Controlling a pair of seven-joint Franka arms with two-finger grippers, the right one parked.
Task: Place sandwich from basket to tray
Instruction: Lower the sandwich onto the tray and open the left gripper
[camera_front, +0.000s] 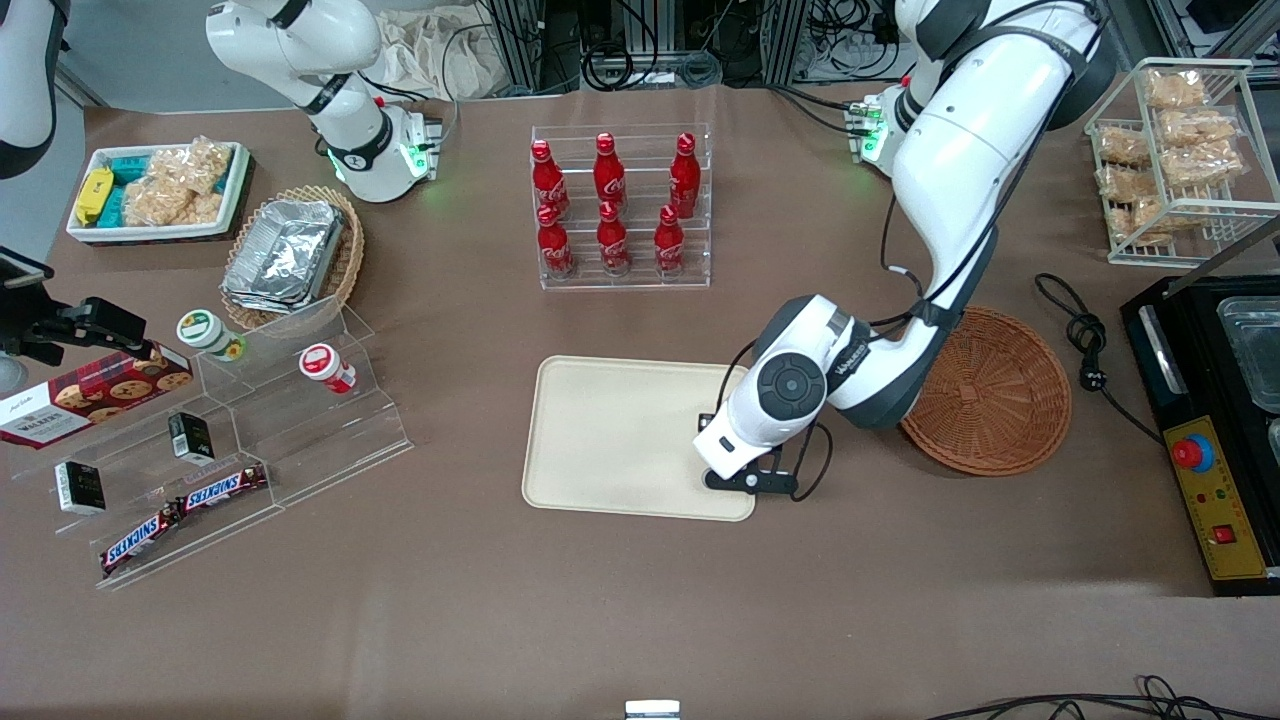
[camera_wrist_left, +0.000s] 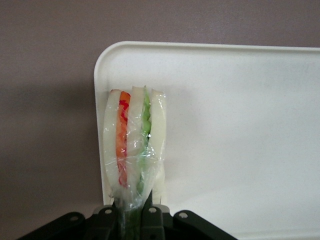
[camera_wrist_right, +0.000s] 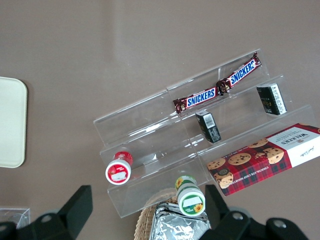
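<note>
The sandwich (camera_wrist_left: 134, 145), a clear-wrapped wedge of white bread with orange-red and green layers, is held by its narrow end, and my gripper (camera_wrist_left: 132, 210) is shut on it. It hangs just above a corner of the cream tray (camera_wrist_left: 240, 125). In the front view the gripper (camera_front: 745, 480) is over the tray (camera_front: 610, 440) at its corner nearest the camera, on the side toward the basket. My wrist hides the sandwich there. The reddish-brown wicker basket (camera_front: 990, 400) lies empty beside the tray, toward the working arm's end of the table.
A clear rack of red bottles (camera_front: 620, 205) stands farther from the camera than the tray. Toward the parked arm's end are a tan basket of foil containers (camera_front: 290, 255), an acrylic stand with snacks (camera_front: 230, 440) and a white bin (camera_front: 155, 190). A black appliance (camera_front: 1210, 430) sits beside the basket.
</note>
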